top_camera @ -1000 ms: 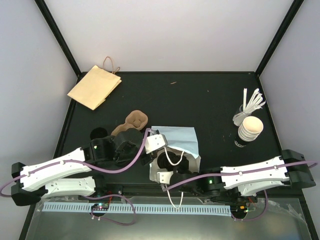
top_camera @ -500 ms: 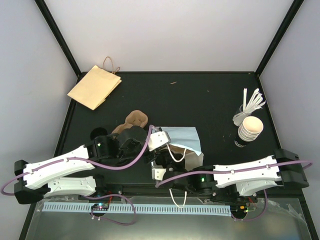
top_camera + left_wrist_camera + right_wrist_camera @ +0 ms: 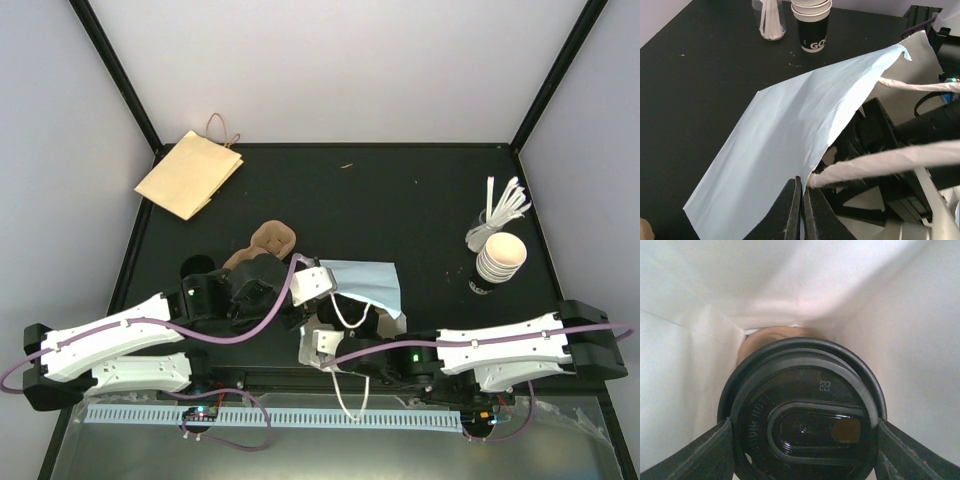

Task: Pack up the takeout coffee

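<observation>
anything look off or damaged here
Only the blue bag: its mouth edge looks ragged, with a small nick at the top corner, seen from the left wrist. No spill shows, and the takeout coffee sits lidded inside the bag.

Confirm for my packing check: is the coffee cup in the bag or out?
In. Right wrist view shows the lidded cup between the right fingers, white walls of the bag all around it.

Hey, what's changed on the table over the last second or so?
The right arm shifted left, pushing the lidded coffee cup deeper into the blue bag, whose top nudged right. The left claw stays pinched on the bag's rim; the right claw keeps the cup. Cup stack, straws and brown bag unmoved.
</observation>
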You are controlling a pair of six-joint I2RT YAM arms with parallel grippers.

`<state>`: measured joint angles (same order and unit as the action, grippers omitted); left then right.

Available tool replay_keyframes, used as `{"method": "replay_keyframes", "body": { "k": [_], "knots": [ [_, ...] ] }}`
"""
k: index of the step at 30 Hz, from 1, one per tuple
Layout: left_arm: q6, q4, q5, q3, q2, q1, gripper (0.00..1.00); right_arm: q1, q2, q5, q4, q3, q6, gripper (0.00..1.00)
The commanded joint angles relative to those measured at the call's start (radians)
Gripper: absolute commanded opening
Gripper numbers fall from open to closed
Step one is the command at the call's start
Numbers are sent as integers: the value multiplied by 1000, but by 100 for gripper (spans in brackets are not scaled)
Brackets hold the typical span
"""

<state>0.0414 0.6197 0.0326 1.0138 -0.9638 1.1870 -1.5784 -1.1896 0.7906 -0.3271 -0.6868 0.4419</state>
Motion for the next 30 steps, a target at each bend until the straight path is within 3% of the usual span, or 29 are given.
{"method": "replay_keyframes", "body": {
  "k": [1, 20, 30],
  "knots": [
    [2, -28, -48, -1, 19, 11, 2, 19, 44, 62, 73, 33, 27, 59],
    [-18, -56, -78, -4, 19, 22, 2, 70, -32, -79, 123, 53, 29, 59],
    [-28, -55, -69, -14, 26, 29, 2, 76, -19, -157, 39, 8, -28, 59]
  ]
}}
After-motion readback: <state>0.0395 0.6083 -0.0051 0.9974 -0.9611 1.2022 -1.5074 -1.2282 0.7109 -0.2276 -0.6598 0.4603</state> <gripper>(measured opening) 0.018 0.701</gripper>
